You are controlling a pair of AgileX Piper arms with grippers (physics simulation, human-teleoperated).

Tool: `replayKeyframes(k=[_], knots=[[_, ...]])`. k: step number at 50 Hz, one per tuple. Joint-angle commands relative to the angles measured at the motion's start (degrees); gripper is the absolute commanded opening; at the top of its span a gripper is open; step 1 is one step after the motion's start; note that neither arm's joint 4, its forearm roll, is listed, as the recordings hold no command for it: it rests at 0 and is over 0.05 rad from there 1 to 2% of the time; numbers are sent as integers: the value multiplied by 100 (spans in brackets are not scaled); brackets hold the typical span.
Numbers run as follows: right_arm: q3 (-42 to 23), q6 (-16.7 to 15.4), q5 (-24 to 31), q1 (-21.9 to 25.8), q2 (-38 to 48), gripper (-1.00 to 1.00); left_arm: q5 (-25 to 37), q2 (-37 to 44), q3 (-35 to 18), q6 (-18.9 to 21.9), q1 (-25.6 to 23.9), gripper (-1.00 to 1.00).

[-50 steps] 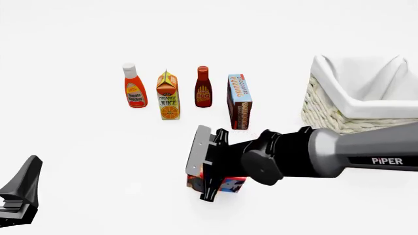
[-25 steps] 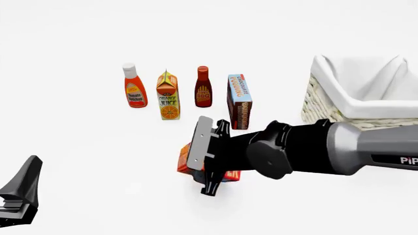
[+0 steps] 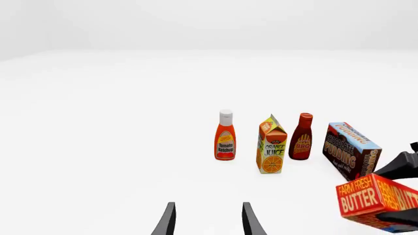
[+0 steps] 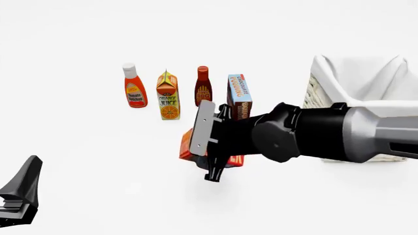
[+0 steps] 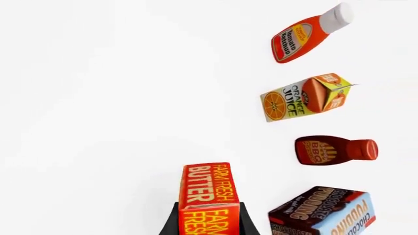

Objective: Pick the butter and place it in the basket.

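The butter (image 4: 187, 146) is a red-orange box with yellow lettering, held off the table in front of the row of groceries. My right gripper (image 4: 197, 151) is shut on it, and the arm's black wrist hides most of the box in the front view. In the right wrist view the butter (image 5: 207, 193) stands between the two fingers (image 5: 171, 221). The left wrist view shows the butter (image 3: 365, 197) at its edge. The basket (image 4: 324, 100), wicker with a white cloth lining, stands at the right behind the right arm. My left gripper (image 4: 19, 196) rests low at the near left, open (image 3: 207, 223) and holding nothing.
A row stands at the back: tomato ketchup bottle (image 4: 134, 89), orange juice carton (image 4: 168, 96), BBQ sauce bottle (image 4: 203, 88) and chocolate pudding box (image 4: 240, 92). The pudding box is just behind the right wrist, close to the held butter.
The right gripper has lifted the butter off the table and carried it up and slightly toward the back right. The left gripper has not moved.
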Motion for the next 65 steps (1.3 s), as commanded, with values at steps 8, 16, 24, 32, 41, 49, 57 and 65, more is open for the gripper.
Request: replayKeyframes(k=[8, 16, 24, 32, 41, 49, 57, 65], knots=[[-548, -96, 399, -330, -190, -100, 0, 0, 0, 0, 0, 100], [-660, -211, 580, -414, -330, -100, 0, 0, 0, 0, 0, 100], [-809, -317, 717, -524, -413, -100, 0, 0, 0, 0, 0, 100], [-829, -407, 825, -568, -579, -100, 0, 0, 0, 0, 0, 100], [-884, -522, 975, -587, -774, -100, 0, 0, 0, 0, 0, 100], [-991, -657, 1107, -619, -915, -100, 0, 0, 0, 0, 0, 100], [-1062, -787, 1224, -633, -1034, -100, 0, 0, 0, 0, 0, 100], [-1234, -904, 1391, -647, -1129, -100, 0, 0, 0, 0, 0, 100]])
